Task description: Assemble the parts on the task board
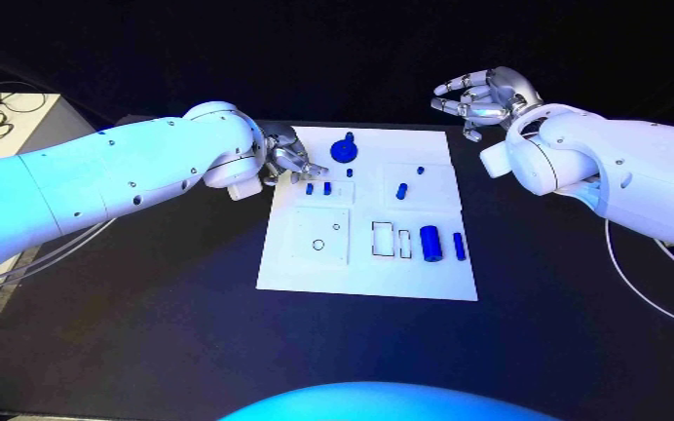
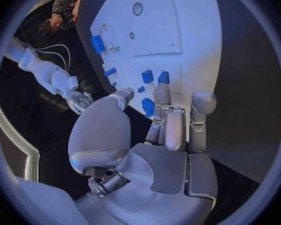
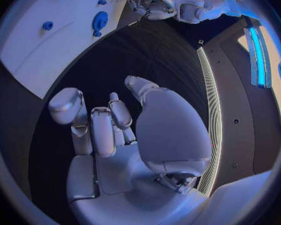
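The white task board (image 1: 362, 280) lies mid-table. A round blue part with a knob (image 1: 344, 150) sits at its far edge, two short blue pegs (image 1: 318, 188) just nearer, and further small blue parts (image 1: 402, 190) to their right. A thick blue cylinder (image 1: 431, 244) and a thin one (image 1: 460, 246) lie near the right edge. My left hand (image 1: 292, 160) hovers at the board's far left corner, fingers apart and holding nothing. In the left wrist view its fingertips (image 2: 160, 94) are close beside the round part (image 2: 148, 106). My right hand (image 1: 482, 99) is raised beyond the far right corner, loosely bent and holding nothing.
The board has outlined slots and a small round hole (image 1: 318, 244) on its near half. Black table (image 1: 155, 324) surrounds the board on all sides. In the right wrist view the round part (image 3: 100, 21) and my left arm (image 3: 190, 7) are far from the right hand (image 3: 109, 130).
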Available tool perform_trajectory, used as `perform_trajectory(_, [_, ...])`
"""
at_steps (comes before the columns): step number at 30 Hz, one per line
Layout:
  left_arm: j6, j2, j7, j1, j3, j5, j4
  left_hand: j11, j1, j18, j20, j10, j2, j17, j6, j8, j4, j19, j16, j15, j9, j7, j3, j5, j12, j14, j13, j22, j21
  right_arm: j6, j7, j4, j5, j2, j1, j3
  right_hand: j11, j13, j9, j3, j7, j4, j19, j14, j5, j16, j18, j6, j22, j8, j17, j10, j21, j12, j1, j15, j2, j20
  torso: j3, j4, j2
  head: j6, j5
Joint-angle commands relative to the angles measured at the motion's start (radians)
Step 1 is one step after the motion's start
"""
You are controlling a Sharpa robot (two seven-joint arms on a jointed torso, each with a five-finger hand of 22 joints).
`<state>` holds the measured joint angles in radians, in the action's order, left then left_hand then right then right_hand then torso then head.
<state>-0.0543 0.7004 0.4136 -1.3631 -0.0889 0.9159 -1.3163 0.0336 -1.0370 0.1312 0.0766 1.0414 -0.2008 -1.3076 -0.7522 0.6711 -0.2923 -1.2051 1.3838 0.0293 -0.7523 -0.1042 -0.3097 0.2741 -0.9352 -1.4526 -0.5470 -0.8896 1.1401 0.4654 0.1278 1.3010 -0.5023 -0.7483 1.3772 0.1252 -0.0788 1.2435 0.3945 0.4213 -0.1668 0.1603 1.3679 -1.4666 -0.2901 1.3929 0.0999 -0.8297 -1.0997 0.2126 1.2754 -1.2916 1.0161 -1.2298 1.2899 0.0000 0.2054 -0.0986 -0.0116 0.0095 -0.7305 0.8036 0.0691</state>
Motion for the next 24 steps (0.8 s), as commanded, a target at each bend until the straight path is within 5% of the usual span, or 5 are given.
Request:
perform_trajectory(1, [0.101, 0.001, -0.134, 0.0, 0.002, -0.146, -0.001, 0.016, -0.01, 0.024, 0.014, -0.037, 0.009, 0.046, 0.035, -0.007, -0.001, 0.067, -0.054, -0.015, 0.01, -0.019, 0.025, 0.001, 0.005, 0.045, 0.006, 0.1, -0.078, -0.006, 0.004, -0.002, 0.0, 0.001, -0.001, 0.0, 0.002, -0.001, 0.002, 0.004, 0.0, 0.001, 0.002, -0.027, -0.001, -0.006, 0.017, 0.007, 0.001, 0.002, -0.001, 0.007, -0.002, 0.004, -0.008, -0.005, 0.001, 0.003, 0.0006, -0.001, 0.0, -0.003, -0.002])
perform_trajectory(5, [0.158, -0.004, -0.203, 0.0, 0.003, -0.126, 0.005, 0.045, -0.088, 0.051, 0.039, -0.124, 0.021, 0.167, 0.098, -0.025, 0.007, 0.163, -0.148, -0.041, 0.043, -0.047, 0.045, 0.007, 0.038, 0.14, 0.037, 0.255, -0.214, -0.006, 0.004, -0.001, 0.0, 0.0, -0.001, 0.0, 0.002, -0.001, 0.002, 0.004, 0.0, 0.001, 0.002, -0.027, -0.001, -0.006, 0.017, 0.007, 0.001, 0.002, -0.001, 0.007, -0.002, 0.004, -0.008, -0.005, 0.001, 0.003, 0.0023, 0.0005, 0.0, -0.009, -0.005])
perform_trajectory(7, [0.192, -0.012, -0.25, 0.0, 0.0, -0.062, 0.01, 0.063, -0.248, 0.053, 0.049, -0.195, 0.017, 0.306, 0.113, -0.043, 0.034, 0.189, -0.266, -0.058, 0.084, -0.065, -0.017, 0.018, 0.096, 0.259, 0.086, 0.289, -0.272, -0.006, 0.004, -0.001, 0.0, 0.0, -0.001, 0.0, 0.002, -0.001, 0.002, 0.004, 0.0, 0.001, 0.002, -0.027, -0.001, -0.006, 0.017, 0.007, 0.001, 0.002, -0.001, 0.007, -0.002, 0.004, -0.008, -0.005, 0.001, 0.003, 0.0028, 0.0016, -0.001, -0.014, -0.008])
perform_trajectory(12, [0.286, -0.045, -0.389, 0.01, -0.015, 0.107, 0.026, 0.082, -0.429, 0.052, 0.058, -0.257, -0.022, 0.469, 0.114, -0.098, 0.098, 0.216, -0.392, -0.073, 0.188, -0.08, -0.168, 0.011, 0.189, 0.409, 0.188, 0.317, -0.323, -0.004, 0.007, -0.001, 0.0, 0.0, -0.001, 0.0, 0.002, -0.002, 0.002, 0.005, 0.0, 0.001, 0.004, -0.028, -0.001, -0.007, 0.017, 0.009, 0.001, 0.002, 0.0, 0.008, -0.002, 0.005, -0.01, -0.005, 0.001, 0.004, 0.0004, 0.0001, -0.002, -0.026, -0.008])
perform_trajectory(24, [0.403, -0.138, -0.507, 0.041, -0.052, 0.437, 0.094, 0.092, -0.427, 0.052, 0.061, -0.308, -0.062, 0.521, 0.084, -0.162, 0.173, 0.246, -0.38, -0.078, 0.301, -0.064, -0.211, -0.005, 0.27, 0.406, 0.289, 0.262, -0.254, 0.011, 0.046, -0.006, 0.005, 0.003, -0.001, 0.0, 0.005, -0.21, 0.005, 0.029, 0.003, -0.007, -0.046, 0.005, -0.003, -0.098, 0.043, 0.014, 0.134, 0.015, -0.102, 0.148, -0.174, 0.221, -0.008, -0.008, 0.009, 0.006, 0.0009, -0.0014, -0.002, -0.041, -0.02])
